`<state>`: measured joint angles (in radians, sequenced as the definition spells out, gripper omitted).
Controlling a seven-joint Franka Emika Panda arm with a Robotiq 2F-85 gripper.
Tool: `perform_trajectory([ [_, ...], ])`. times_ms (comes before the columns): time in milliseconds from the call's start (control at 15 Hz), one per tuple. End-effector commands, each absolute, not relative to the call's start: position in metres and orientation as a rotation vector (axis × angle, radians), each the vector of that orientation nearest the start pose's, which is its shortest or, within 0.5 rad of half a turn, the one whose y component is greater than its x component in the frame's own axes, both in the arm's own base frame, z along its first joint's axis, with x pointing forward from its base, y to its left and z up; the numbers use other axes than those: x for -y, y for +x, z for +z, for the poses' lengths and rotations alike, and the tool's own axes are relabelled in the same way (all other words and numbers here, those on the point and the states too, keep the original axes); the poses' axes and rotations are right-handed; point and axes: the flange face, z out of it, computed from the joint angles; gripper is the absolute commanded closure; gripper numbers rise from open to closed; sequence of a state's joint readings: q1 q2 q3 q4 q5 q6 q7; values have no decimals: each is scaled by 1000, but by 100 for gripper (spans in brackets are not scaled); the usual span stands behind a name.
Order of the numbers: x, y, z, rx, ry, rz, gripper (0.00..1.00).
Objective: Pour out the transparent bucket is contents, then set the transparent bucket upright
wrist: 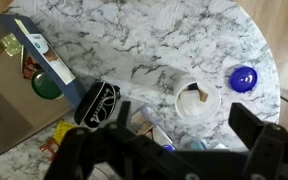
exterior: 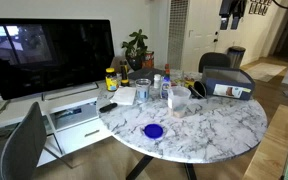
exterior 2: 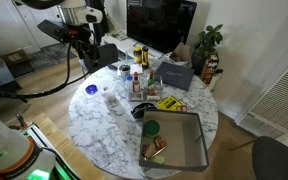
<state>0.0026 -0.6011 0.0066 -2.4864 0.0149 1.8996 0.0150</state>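
Observation:
The transparent bucket (wrist: 197,102) stands upright on the marble table, with the contents (wrist: 191,92), a few tan pieces, inside it. It also shows in both exterior views, as a whitish tub (exterior: 179,98) beside the bottles and as a clear tub (exterior 2: 113,98) by the blue disc. My gripper (wrist: 180,113) hangs high above the bucket. Its dark fingers (wrist: 246,120) are spread wide and open, with nothing between them. In both exterior views the gripper (exterior: 231,14) (exterior 2: 83,47) is well above the table and touches nothing.
A flat blue disc (wrist: 244,78) lies beside the bucket. A black mesh object (wrist: 96,103), small bottles and clutter (exterior: 144,85) crowd the table's middle. A grey tray (exterior 2: 184,150) holds a few items. A monitor (exterior: 54,55) and a plant (exterior: 136,45) stand behind the table.

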Motion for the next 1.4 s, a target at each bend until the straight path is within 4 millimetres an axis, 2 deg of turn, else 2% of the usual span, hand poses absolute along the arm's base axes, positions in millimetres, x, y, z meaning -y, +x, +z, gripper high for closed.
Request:
perform_trajectory([
  [0, -5, 370, 495, -18, -3131, -21, 0],
  [933, -5, 370, 495, -18, -3131, -21, 0],
  [1000, -5, 373, 495, -83, -3135, -33, 0],
  [1200, -42, 380, 498, -50, -3123, -28, 0],
  [1333, -80, 387, 498, -58, -3120, -13, 0],
])
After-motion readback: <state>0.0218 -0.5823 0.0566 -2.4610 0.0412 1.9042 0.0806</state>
